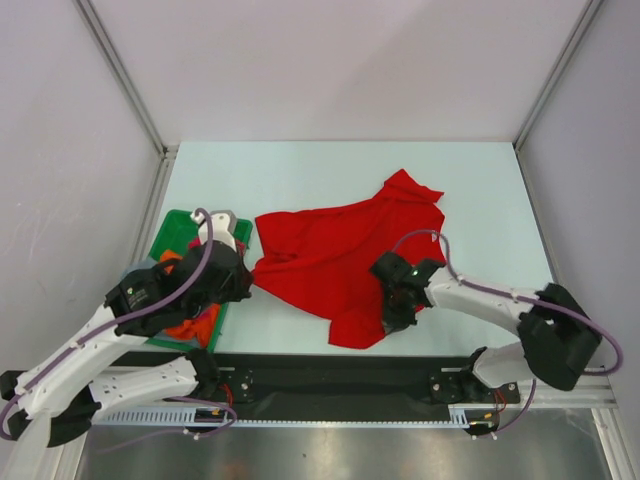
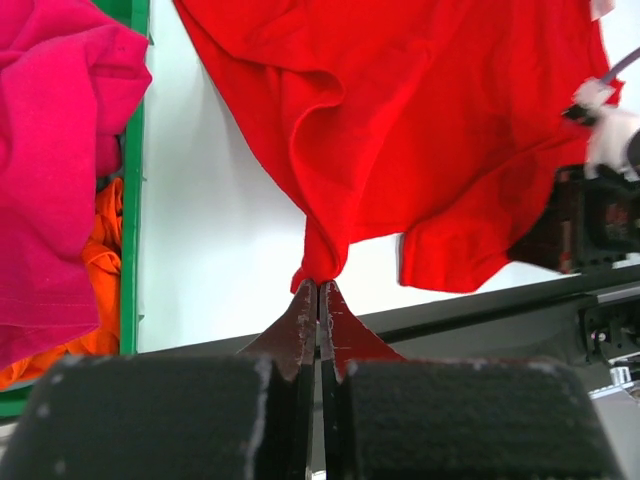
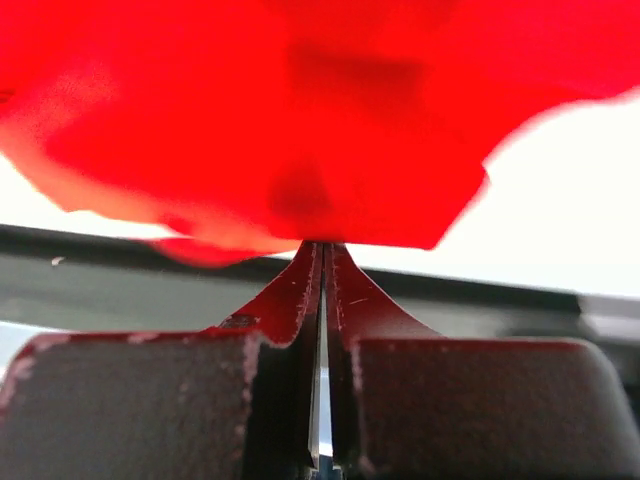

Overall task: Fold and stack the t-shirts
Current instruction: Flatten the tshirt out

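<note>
Top view: the red t-shirt lies spread and rumpled on the white table, between the two grippers. The left gripper sits at the shirt's left edge. The right gripper sits over the near right part, close to the hem. From above the jaws cannot be read, because the wrist housings cover them.

Left wrist view: the jaws are pressed together, with a bunched corner of the red cloth pinched at their tips. The shirt fans out ahead of this gripper and to its right. To its left is the rim of the green tray. Inside it a magenta shirt is heaped over an orange shirt. The top view gives only patches of orange, magenta and grey-blue in the tray, most of it hidden under the left arm.

Right wrist view: the jaws are together, with a hairline slit between them. Red cloth meets the tips and billows just ahead, blurred, filling the upper frame. The cloth looks clamped at the tips. White table shows to either side of the cloth.
</note>
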Robot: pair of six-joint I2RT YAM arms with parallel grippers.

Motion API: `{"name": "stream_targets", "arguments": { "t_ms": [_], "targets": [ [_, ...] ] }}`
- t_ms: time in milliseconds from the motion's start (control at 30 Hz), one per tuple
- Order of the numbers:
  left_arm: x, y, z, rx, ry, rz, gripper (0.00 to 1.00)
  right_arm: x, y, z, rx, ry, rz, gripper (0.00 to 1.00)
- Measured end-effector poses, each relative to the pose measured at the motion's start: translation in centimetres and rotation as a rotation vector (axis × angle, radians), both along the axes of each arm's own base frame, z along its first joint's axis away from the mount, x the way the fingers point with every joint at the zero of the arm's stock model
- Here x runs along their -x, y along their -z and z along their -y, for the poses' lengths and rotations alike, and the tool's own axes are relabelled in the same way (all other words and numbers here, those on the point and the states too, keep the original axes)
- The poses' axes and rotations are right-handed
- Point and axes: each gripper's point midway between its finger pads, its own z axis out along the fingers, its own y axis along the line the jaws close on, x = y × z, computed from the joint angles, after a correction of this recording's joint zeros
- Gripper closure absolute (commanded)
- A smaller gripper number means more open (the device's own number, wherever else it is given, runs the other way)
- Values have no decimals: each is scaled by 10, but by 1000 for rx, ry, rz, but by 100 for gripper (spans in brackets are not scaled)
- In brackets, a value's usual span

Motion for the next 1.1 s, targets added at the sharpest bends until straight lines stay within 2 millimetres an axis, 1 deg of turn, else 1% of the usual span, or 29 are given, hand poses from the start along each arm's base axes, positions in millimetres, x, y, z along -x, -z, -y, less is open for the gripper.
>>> {"name": "stream_targets", "arguments": {
  "t_ms": [33, 67, 100, 167, 233, 267, 300, 333, 367, 500, 633, 700, 733, 767, 833, 933, 1033, 1100],
  "targets": [
    [0, -4, 0, 4, -1, 4, 100, -3, -9, 6, 11, 8, 10, 100],
    [0, -8, 0, 9, -1, 8, 100, -10, -23, 12, 15, 27, 27, 100],
    [-2, -17, 1, 22, -2, 20, 100, -21, -46, 17, 1, 52, 58, 100],
    [-6, -40, 4, 59, -4, 59, 100, -47, -93, 23, -55, 96, 156, 100],
    [-12, -68, 8, 100, -4, 114, 100, -80, -161, 37, -119, 161, 290, 100],
    [-15, -82, 9, 120, -4, 140, 100, -92, -188, 43, -146, 183, 352, 100],
    [-18, -97, 11, 141, -3, 174, 100, -105, -225, 58, -167, 219, 427, 100],
    [-21, -114, 12, 167, -6, 209, 100, -113, -250, 66, -189, 239, 481, 100],
    [-24, -130, 13, 187, -7, 242, 100, -119, -278, 76, -212, 254, 546, 100],
    [-33, -194, 13, 281, -20, 383, 100, -132, -368, 125, -245, 331, 746, 100],
    [-38, -244, 6, 370, -55, 504, 100, -151, -457, 168, -259, 406, 982, 100],
    [-39, -260, 1, 401, -76, 549, 100, -154, -486, 184, -277, 439, 1071, 100],
    [-40, -266, -2, 411, -91, 570, 100, -153, -495, 191, -293, 464, 1095, 100],
    [-41, -274, -5, 425, -103, 594, 100, -151, -499, 197, -310, 492, 1101, 100],
    [-41, -286, -11, 440, -122, 625, 100, -147, -507, 202, -357, 532, 1106, 100],
    [-41, -306, -19, 463, -151, 677, 100, -154, -534, 211, -447, 556, 1167, 100],
    [-45, -315, -20, 459, -167, 701, 100, -170, -560, 237, -510, 612, 1244, 100],
    [-51, -312, -16, 434, -171, 698, 100, -180, -574, 254, -554, 646, 1288, 100]
  ]
}}
